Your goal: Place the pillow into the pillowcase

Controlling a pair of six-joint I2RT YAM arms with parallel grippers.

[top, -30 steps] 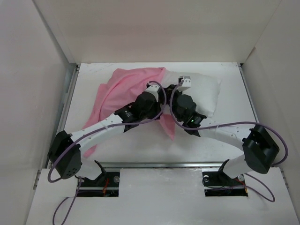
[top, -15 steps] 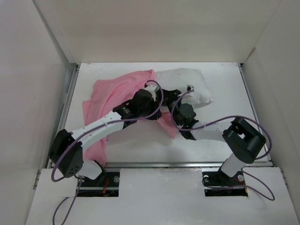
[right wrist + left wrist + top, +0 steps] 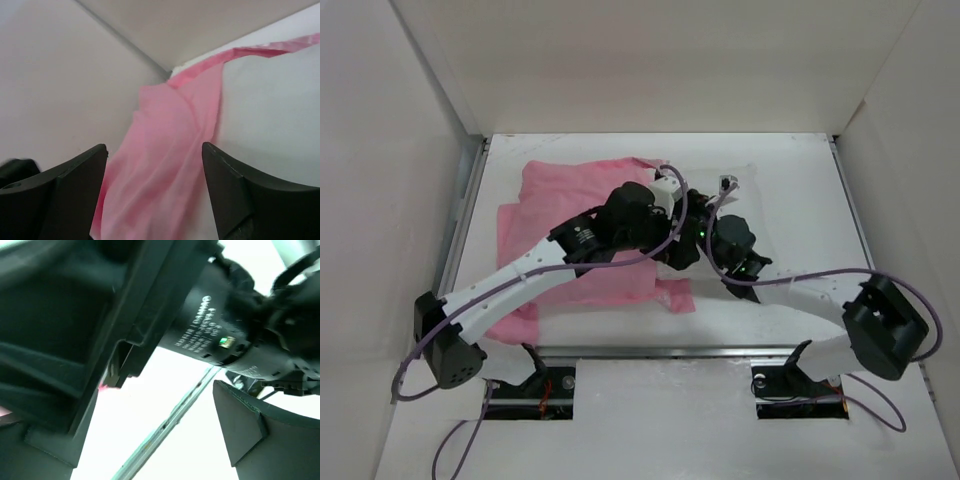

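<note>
The pink pillowcase (image 3: 575,225) lies spread over the left half of the table, with a loose flap hanging toward the front edge. The white pillow (image 3: 760,200) is only a faint shape to its right, barely distinct from the white table. Both wrists meet at the pillowcase's right edge. My left gripper (image 3: 680,248) is open and holds nothing (image 3: 165,425); it faces the right arm's black wrist. My right gripper (image 3: 705,205) is open too (image 3: 154,165), with pillowcase folds (image 3: 165,165) lying beyond its fingers, ungripped. A pink hem runs along the top of the pillow (image 3: 270,110).
White walls (image 3: 400,200) enclose the table on the left, back and right. A metal rail (image 3: 650,351) runs along the front edge, also seen in the left wrist view (image 3: 165,427). Purple cables loop from both arms. The two wrists are crowded close together.
Both grippers have gone from shut to open. The pillowcase has dropped and spread flatter to the left. The pillow has sunk from a clear bulge to a faint flat shape.
</note>
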